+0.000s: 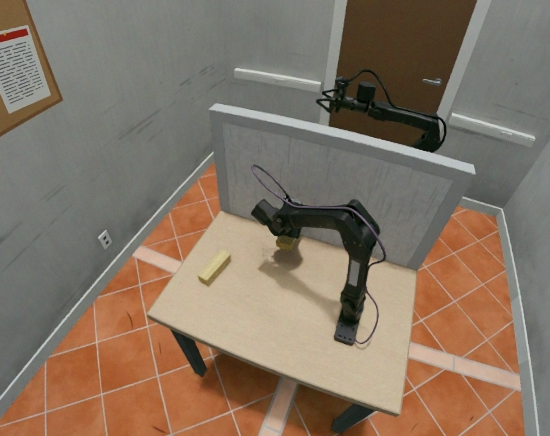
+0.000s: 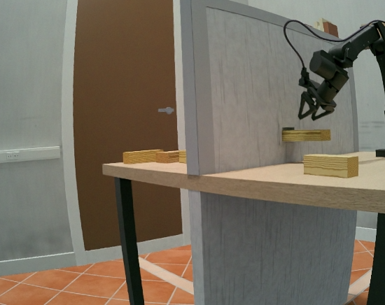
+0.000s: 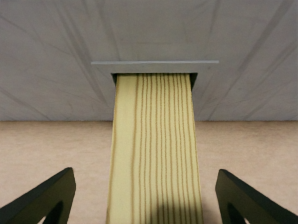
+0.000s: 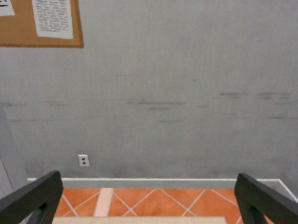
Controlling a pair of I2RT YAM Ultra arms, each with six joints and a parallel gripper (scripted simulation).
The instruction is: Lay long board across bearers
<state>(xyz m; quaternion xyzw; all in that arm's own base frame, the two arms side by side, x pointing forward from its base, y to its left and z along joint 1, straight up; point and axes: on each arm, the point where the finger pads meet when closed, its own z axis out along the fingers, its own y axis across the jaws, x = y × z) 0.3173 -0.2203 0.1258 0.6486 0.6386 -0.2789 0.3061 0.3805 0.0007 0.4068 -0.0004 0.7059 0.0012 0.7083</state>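
Long board's (image 1: 285,243) (image 2: 306,135) (image 3: 156,150) sitting in the wall slot (image 2: 288,129) (image 3: 194,80), near end poking out over the tabletop (image 1: 280,320) (image 2: 255,175) (image 3: 55,145).

Left gripper (image 2: 306,119) (image 3: 147,172) is spread pretty wide just above it, holding nothing. Right gripper (image 1: 322,98) (image 4: 149,175) is wide open and empty too, beyond the grey panel wall (image 1: 335,185) (image 2: 245,87) (image 3: 150,30).
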